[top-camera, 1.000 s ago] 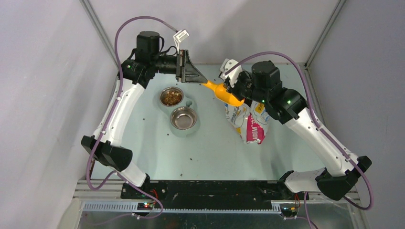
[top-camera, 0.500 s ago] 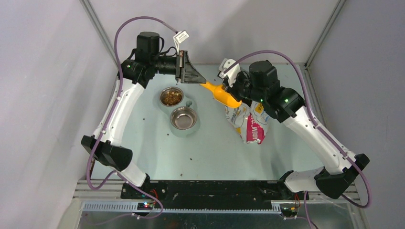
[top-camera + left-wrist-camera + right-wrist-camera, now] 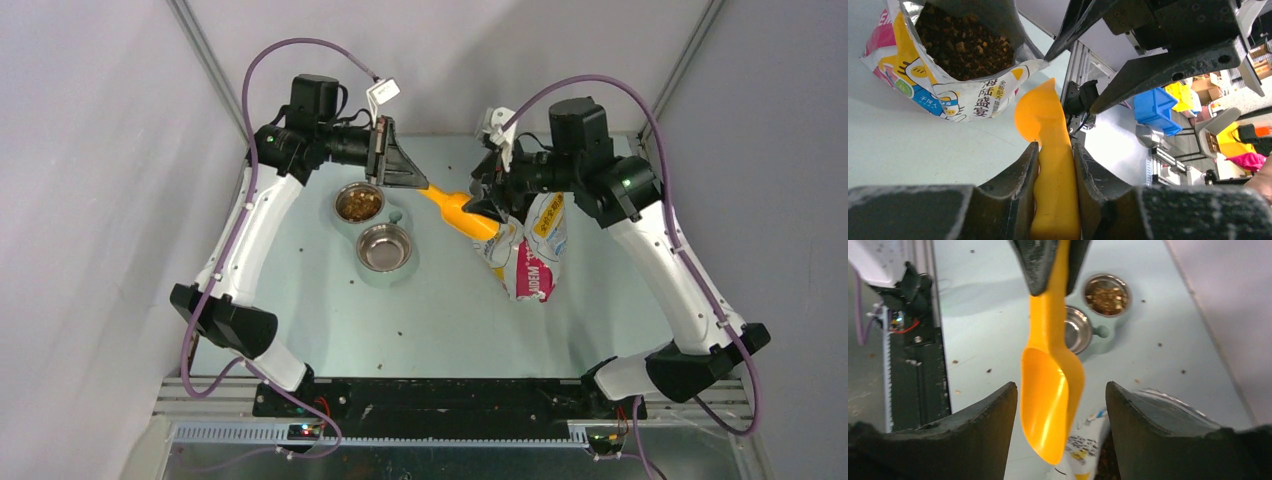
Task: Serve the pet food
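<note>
The orange scoop (image 3: 458,211) hangs level over the table between both arms. My left gripper (image 3: 1055,150) is shut on its handle. My right gripper (image 3: 1062,392) is open, its fingers standing on either side of the scoop's empty bowl (image 3: 1050,400) without touching it. Pet food (image 3: 963,35) fills the open printed bag (image 3: 530,255) lying just beyond the scoop's tip. More pet food (image 3: 358,203) lies in the far bowl of the double feeder (image 3: 399,216). The near steel bowl (image 3: 385,247) holds nothing.
Stray kibble crumbs dot the pale blue table (image 3: 450,310). A black rail (image 3: 440,395) with both arm bases runs along the near edge. Grey walls close in the back and sides.
My right gripper has opened and let go of the scoop, but stays close to it. The left gripper now holds the scoop by its handle.
</note>
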Controlling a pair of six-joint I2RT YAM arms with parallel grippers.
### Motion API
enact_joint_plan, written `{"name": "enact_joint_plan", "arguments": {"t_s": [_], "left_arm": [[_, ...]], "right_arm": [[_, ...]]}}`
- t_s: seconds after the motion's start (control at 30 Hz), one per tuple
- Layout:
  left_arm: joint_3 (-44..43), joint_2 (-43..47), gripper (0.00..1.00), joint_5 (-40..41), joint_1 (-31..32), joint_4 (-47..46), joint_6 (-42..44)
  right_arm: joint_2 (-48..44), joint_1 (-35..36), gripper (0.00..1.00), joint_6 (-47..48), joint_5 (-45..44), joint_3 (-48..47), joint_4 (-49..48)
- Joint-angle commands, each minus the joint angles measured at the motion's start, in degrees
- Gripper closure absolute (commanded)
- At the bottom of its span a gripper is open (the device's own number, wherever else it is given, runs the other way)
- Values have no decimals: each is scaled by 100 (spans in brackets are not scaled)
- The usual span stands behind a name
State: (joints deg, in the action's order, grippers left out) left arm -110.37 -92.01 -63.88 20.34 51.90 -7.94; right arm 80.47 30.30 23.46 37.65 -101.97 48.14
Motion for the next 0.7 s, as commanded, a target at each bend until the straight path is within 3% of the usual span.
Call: {"name": "enact_joint_plan", "arguments": {"t_s": [0.0,0.07,0.4,0.57,0.67], "left_arm": [[16,263,100,-390,29,160,761],[15,367,100,-381,93,424,1540],[-262,463,100,379,474,1706,3280],[-254,586,100,852,667,1836,3947],[-107,744,100,935,681,1590,4069]], "right_arm": [[279,161,32,274,722,-246,416],[432,179,33,284,903,-385,550],[754,350,33,291,1482,-523,772],[897,333,32,-438,1780,-360,158],[1017,319,36,-695,2032,-381,21]]}}
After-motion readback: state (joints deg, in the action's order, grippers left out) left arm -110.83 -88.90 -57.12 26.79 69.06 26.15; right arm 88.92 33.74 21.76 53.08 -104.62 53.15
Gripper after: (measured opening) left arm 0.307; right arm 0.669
